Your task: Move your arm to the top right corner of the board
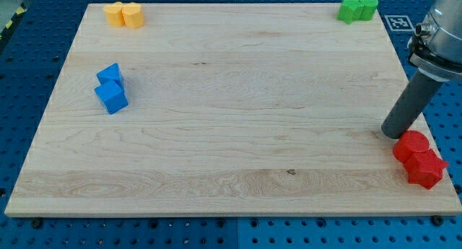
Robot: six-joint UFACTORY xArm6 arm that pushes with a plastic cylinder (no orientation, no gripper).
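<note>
My tip (392, 133) rests on the wooden board (231, 112) near its right edge, just above and left of two red blocks, a round one (411, 146) and a star-like one (425, 168), at the view's bottom right. Two green blocks (359, 9) sit in the board's top right corner, far above the tip. Two yellow blocks (124, 14) sit at the top left. Two blue blocks (110, 88) lie at the view's left, far from the tip.
The board lies on a blue perforated table (29, 68). A black-and-white marker tag (397, 22) lies just off the board's top right corner. The arm's grey body (442, 32) enters from the view's right.
</note>
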